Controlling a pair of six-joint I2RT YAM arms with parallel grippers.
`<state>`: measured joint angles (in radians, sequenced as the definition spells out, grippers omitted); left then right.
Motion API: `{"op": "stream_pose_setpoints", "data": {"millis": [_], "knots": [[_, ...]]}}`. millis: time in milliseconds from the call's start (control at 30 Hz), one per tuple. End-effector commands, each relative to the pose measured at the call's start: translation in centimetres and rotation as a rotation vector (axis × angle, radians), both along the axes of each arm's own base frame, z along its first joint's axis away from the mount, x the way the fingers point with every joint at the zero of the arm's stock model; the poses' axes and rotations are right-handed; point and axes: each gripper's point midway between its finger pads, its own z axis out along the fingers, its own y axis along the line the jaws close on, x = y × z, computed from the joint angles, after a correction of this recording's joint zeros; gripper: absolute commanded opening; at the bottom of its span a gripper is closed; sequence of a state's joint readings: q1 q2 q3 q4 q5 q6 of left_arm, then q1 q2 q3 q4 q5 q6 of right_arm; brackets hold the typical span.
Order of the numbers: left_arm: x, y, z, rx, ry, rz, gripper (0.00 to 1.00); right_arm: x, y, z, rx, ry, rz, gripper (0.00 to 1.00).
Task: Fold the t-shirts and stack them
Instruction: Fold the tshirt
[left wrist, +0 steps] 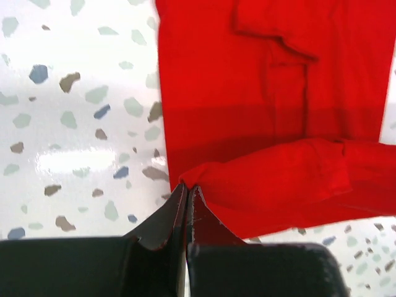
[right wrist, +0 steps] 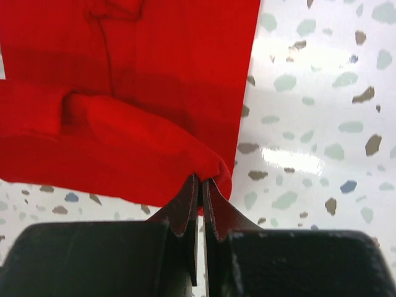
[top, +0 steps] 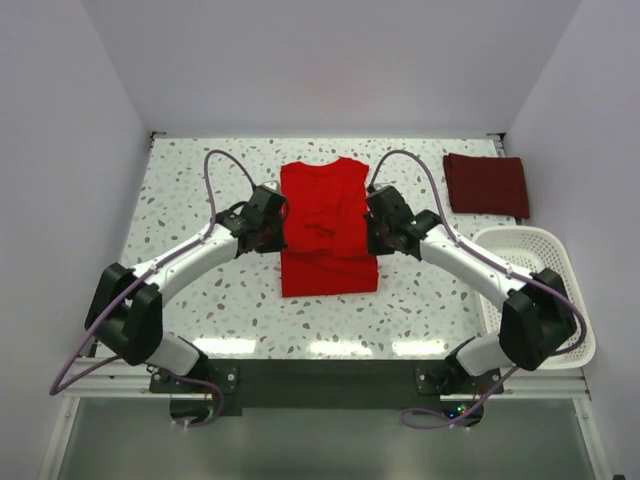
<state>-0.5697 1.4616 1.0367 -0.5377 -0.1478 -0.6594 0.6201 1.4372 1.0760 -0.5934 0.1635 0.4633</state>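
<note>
Terrazzo-speckled white table (top: 200, 300), plain white walls around it. Nearest to our bases, at the table's right edge, is the white slatted basket (top: 545, 250), with the right arm's elbow overlapping it in the top view. Mid-table we have the bright red t-shirt (top: 322, 215) lying centred, a raised fold running across it between the two grippers. Left gripper (left wrist: 187, 185) is clamped tight on the fold's left end. Right gripper (right wrist: 201, 180) pinches the right end the same way, cloth bunched at its tips. Far right corner: dark maroon t-shirt (top: 486, 184), folded into a flat rectangle, well apart from the red one.
</note>
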Motion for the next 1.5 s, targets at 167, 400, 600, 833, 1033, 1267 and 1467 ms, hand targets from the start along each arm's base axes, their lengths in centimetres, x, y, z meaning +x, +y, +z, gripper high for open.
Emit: {"op": "stream_pose_setpoints", "data": {"millis": [167,400,600,833,1033,1267,1467], "knots": [[6.2,0.3,-0.4,0.022,-0.125,0.027,0.00,6.7,1.2,1.3,0.066,-0.124,0.015,0.00],[8.4,0.3,-1.1,0.013,-0.157,0.037,0.00,8.7,1.1,-0.7,0.072,-0.106,0.024,0.00],[8.8,0.0,-3.8,0.032,-0.107,0.036,0.04,9.2,0.8,-3.9,0.045,-0.054,0.017,0.00],[8.6,0.3,-3.7,0.047,-0.100,0.043,0.36,9.8,0.2,-3.9,0.002,-0.055,0.013,0.25],[6.5,0.9,0.2,0.009,-0.116,0.075,0.54,8.9,0.7,0.3,0.020,-0.159,0.046,0.38],[0.5,-3.9,-0.4,-0.056,-0.115,-0.049,0.40,6.7,5.0,-0.1,0.095,-0.187,0.149,0.28],[-1.5,-6.2,-4.7,-0.079,-0.046,-0.121,0.26,5.9,8.3,-3.6,0.144,-0.128,0.192,0.16]]}}
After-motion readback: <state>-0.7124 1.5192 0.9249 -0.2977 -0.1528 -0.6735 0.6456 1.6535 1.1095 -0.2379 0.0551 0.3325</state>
